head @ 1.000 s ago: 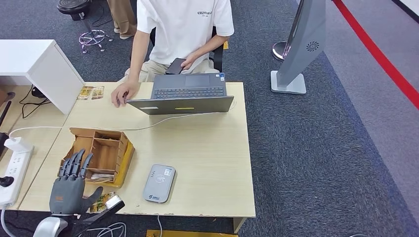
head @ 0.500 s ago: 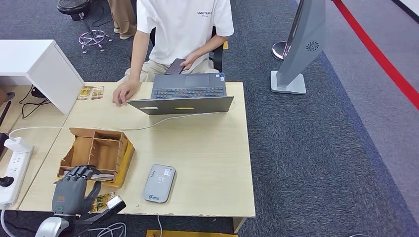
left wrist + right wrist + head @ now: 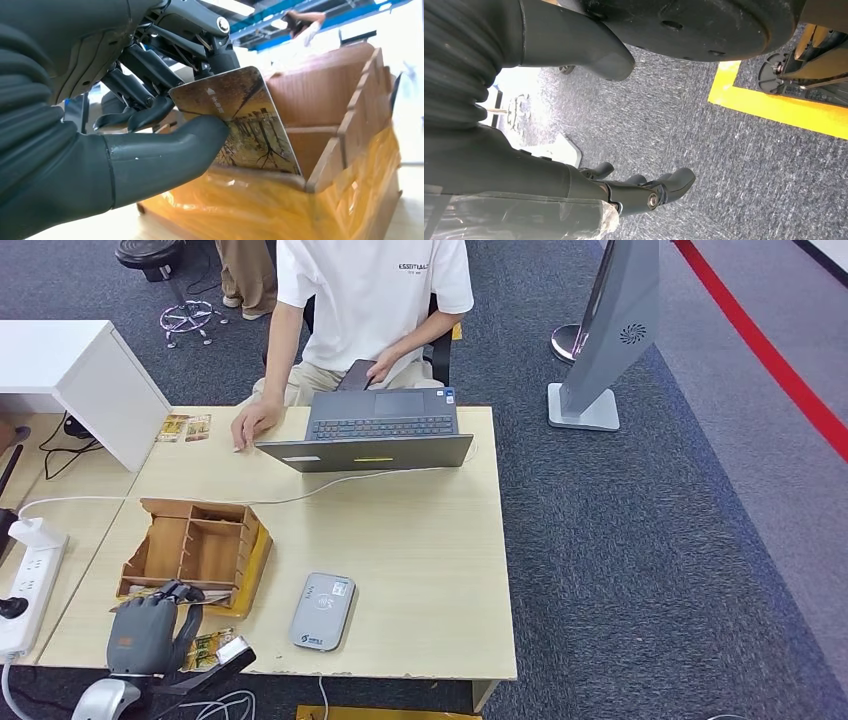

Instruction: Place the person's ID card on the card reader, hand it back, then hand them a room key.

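Over the last second the left hand [image 3: 148,632] has gone from fingers stretched flat over the wooden organiser [image 3: 195,552] to fingers curled down at the box's near edge. The person's hand [image 3: 253,424] by the laptop [image 3: 372,436] has shifted a little.

In the left wrist view the thick thumb [image 3: 165,150] presses on the face of a room key card [image 3: 240,125] while the darker fingers back it from behind, so the hand is grasping the card by one short end. The card's long axis runs away from the fingers towards the organiser's inner wall, and its far end is down inside the near compartment, tilted rather than flat. The coming move, as I judge it, turns on drawing the card out along that axis, up and back towards the robot, before any swing towards the person at twelve o'clock across the table [image 3: 420,570].

The card is glossy, with a brown and gold print of bare trees and a small white mark near the gripped end. From the head view it sits at about nine o'clock from the card reader [image 3: 322,611], well apart from it.

The right hand [image 3: 644,192] hangs beside the body over grey carpet, fingers loosely curled and apart, holding nothing. The left hand is plainly the nearer one.
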Motion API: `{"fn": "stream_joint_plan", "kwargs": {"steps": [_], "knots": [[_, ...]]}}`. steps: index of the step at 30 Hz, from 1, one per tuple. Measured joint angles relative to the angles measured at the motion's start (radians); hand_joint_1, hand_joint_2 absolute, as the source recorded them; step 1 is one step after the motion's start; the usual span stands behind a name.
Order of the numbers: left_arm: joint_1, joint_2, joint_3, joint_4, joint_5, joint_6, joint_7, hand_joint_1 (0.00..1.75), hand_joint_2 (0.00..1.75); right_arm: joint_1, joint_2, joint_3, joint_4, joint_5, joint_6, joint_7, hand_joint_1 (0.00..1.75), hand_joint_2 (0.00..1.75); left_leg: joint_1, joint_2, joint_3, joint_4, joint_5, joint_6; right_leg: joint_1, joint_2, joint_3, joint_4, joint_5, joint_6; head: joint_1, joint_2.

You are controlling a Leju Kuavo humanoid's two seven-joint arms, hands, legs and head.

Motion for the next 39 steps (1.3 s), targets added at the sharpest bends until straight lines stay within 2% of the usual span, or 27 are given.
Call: {"fn": "stream_joint_plan", "kwargs": {"steps": [12, 16, 20, 23, 26, 29, 32, 36, 39], "knots": [[0.044, 0.007, -0.018, -0.211, -0.066, -0.036, 0.048, 1.75, 1.75, 0.000, 0.002, -0.001, 0.000, -0.017, -0.016, 0.008, 0.00, 1.75, 0.000, 0.000, 0.000, 0.000, 0.000, 0.000, 0.000, 0.000, 0.000, 0.000, 0.000, 0.000, 0.000, 0.000], [0.063, 0.053, -0.085, -0.361, -0.102, -0.111, 0.058, 1.75, 1.75, 0.002, 0.002, -0.008, 0.000, -0.039, -0.033, 0.008, 0.00, 1.75, 0.000, -0.001, 0.000, 0.000, 0.000, 0.000, 0.000, 0.000, -0.001, 0.000, 0.000, 0.000, 0.000, 0.000], [0.015, 0.121, -0.209, -0.522, -0.073, -0.210, 0.087, 1.75, 1.75, 0.002, 0.004, -0.024, 0.000, -0.055, -0.042, 0.002, 0.00, 1.75, 0.000, -0.001, 0.000, 0.000, 0.000, 0.000, 0.000, -0.001, -0.001, 0.000, 0.000, 0.000, 0.000, 0.000], [-0.106, 0.137, -0.284, -0.574, -0.044, -0.239, 0.135, 1.75, 1.75, 0.001, 0.004, -0.028, 0.000, -0.041, -0.035, -0.001, 0.00, 1.75, 0.000, -0.002, 0.000, 0.001, 0.002, 0.001, 0.000, -0.002, -0.001, 0.000, 0.001, 0.001, 0.000, 0.000], [-0.298, 0.107, -0.304, -0.520, -0.054, -0.252, 0.192, 1.75, 1.75, -0.002, 0.004, -0.022, 0.000, -0.005, -0.012, -0.007, 0.00, 1.75, 0.000, -0.005, -0.002, 0.001, 0.005, 0.000, 0.000, -0.005, 0.000, 0.000, 0.004, 0.000, 0.000, 0.000], [-0.498, 0.066, -0.300, -0.348, -0.103, -0.208, 0.206, 1.75, 1.75, -0.007, 0.005, -0.010, 0.000, 0.023, 0.012, -0.014, 0.00, 1.75, 0.000, -0.006, -0.002, 0.001, 0.008, -0.001, 0.000, -0.006, 0.000, 0.000, 0.007, -0.002, 0.000, 0.000], [-0.660, 0.036, -0.281, -0.129, -0.154, -0.145, 0.202, 1.75, 1.75, -0.009, 0.004, 0.004, 0.000, 0.038, 0.027, -0.024, 0.00, 1.75, 0.000, -0.003, -0.002, 0.001, 0.010, -0.002, 0.000, -0.002, -0.002, 0.000, 0.010, -0.003, 0.000, 0.000], [-0.815, 0.002, -0.248, 0.132, -0.206, -0.125, 0.209, 1.75, 1.75, -0.010, 0.004, 0.010, -0.001, 0.036, 0.037, -0.026, 0.00, 1.75, 0.000, -0.001, -0.002, 0.001, 0.011, -0.002, 0.000, 0.000, -0.004, 0.000, 0.012, -0.004, 0.000, 0.000], [-0.893, -0.028, -0.230, 0.285, -0.223, -0.126, 0.220, 1.75, 1.75, -0.009, 0.004, 0.010, -0.001, 0.024, 0.040, -0.025, 0.00, 1.75, 0.000, -0.001, -0.003, 0.001, 0.011, -0.002, 0.000, 0.000, -0.004, 0.000, 0.012, -0.004, 0.000, 0.000]]}}
